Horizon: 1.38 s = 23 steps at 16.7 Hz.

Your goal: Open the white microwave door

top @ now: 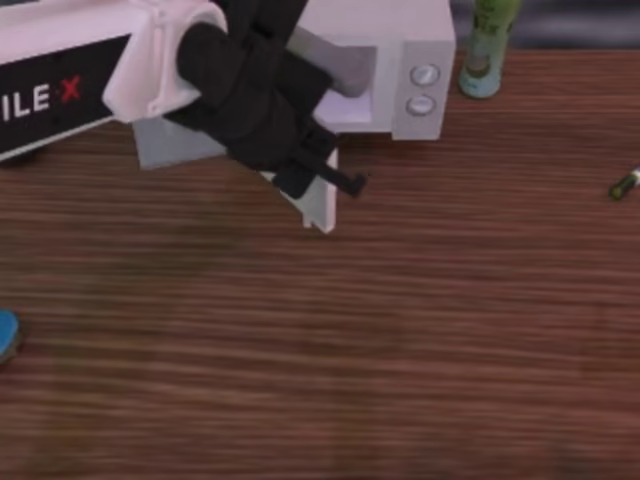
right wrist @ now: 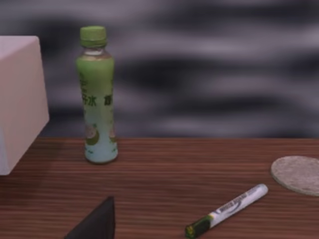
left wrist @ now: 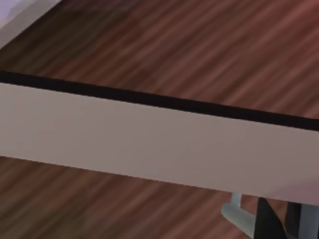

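The white microwave (top: 400,40) stands at the table's back, its two silver knobs (top: 424,88) on the right-hand panel. Its door (top: 322,208) is swung out towards the table's middle and seen edge-on, leaving the cavity uncovered. My left gripper (top: 335,185) is at the door's free edge. In the left wrist view the door (left wrist: 149,144) fills the picture as a white band with a dark strip. The grey handle (left wrist: 238,215) runs in between the black fingers (left wrist: 269,224), which are shut on it. A dark part of my right gripper (right wrist: 97,224) shows above the table, right of the microwave.
A green bottle (top: 487,50) stands just right of the microwave. A marker (top: 625,184) lies at the right edge, with a round pad (right wrist: 298,174) near it. A grey part of the microwave shows under the left arm. A blue object (top: 5,335) sits at the left edge.
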Available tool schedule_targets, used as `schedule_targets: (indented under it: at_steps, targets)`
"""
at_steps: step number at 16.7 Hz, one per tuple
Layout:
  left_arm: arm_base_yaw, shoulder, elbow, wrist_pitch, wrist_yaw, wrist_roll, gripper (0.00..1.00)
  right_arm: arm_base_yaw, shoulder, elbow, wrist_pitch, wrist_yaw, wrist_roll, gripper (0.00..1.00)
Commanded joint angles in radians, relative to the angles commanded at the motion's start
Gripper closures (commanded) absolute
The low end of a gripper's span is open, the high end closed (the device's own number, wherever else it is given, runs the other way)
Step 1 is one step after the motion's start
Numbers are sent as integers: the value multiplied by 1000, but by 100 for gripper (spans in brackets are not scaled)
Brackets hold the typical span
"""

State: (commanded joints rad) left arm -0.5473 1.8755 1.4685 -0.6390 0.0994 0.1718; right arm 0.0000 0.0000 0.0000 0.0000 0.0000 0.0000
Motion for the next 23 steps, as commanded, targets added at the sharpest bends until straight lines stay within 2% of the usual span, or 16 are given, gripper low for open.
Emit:
schedule_targets:
  at_steps: [23]
  targets:
    - [8,-9,-14,0,12,23,100,0,0,0,0,0,0,0]
